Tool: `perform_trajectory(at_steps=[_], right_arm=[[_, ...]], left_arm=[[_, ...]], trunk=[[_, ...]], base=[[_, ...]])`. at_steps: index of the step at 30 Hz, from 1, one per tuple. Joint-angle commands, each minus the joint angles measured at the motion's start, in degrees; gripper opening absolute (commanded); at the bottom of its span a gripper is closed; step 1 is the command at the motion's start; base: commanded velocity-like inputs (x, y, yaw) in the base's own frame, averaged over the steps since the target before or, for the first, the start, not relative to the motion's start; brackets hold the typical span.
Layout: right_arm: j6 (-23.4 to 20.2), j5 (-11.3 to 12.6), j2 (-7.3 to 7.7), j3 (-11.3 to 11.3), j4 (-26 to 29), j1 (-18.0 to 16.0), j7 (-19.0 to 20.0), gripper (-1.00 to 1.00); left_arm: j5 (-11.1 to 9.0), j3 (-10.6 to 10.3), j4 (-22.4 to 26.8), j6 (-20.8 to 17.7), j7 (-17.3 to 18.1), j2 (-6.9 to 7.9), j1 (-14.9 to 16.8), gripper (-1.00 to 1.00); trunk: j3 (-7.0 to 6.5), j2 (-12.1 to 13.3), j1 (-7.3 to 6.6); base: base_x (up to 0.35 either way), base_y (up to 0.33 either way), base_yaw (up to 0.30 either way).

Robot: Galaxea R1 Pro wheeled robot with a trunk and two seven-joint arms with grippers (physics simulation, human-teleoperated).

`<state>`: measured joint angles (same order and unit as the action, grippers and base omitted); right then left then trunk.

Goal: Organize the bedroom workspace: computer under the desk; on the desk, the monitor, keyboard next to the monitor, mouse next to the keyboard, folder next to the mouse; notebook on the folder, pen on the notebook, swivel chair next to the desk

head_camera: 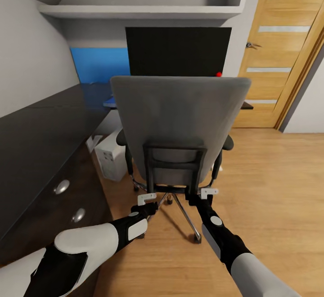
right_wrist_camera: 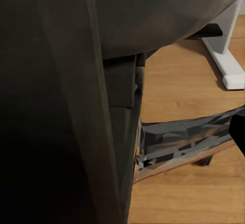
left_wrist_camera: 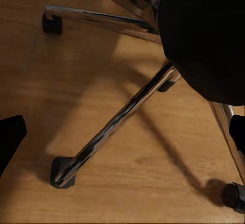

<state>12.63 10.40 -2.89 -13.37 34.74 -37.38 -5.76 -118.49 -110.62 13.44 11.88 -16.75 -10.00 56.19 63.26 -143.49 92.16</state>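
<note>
Two end effectors sit at the lower back frame of the swivel chair [head_camera: 180, 125], operator. Your left end effector [head_camera: 147, 198] is at the frame's lower left corner; your right end effector [head_camera: 209, 193] is at its lower right corner. The left one is spread wide; you cannot tell from these views whether the right one is spread wide or closed on the frame. Below the chair, its chrome spokes [left_wrist_camera: 115, 124] and black casters rest on the wood floor [head_camera: 270, 189]. Left of the chair stands the computer [head_camera: 110, 155], on the floor beside the desk [head_camera: 40, 139]. Beyond the chair back, the monitor [head_camera: 177, 51] stands upright, red light at its lower right corner. Right of the chair is a wooden door [head_camera: 279, 53].
</note>
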Motion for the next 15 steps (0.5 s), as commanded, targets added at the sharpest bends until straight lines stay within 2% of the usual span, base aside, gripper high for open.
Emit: perform_trajectory(at_steps=[1, 15], right_arm=[[0.3, 0.7, 0.07, -0.3, 0.0, -0.1, -0.4, 1.00], [0.3, 0.7, 0.07, -0.3, -0.1, -0.1, -0.5, 1.00]], left_arm=[[-0.4, -0.2, 0.1, 0.3, -0.3, 0.00, 0.1, 1.00], [-0.5, -0.2, 0.1, 0.3, -0.4, 0.00, 0.1, 1.00]], trunk=[[0.05, 0.0, 0.03], [0.05, 0.0, 0.03]], base=[[0.331, 0.000, 0.000], [0.331, 0.000, 0.000]])
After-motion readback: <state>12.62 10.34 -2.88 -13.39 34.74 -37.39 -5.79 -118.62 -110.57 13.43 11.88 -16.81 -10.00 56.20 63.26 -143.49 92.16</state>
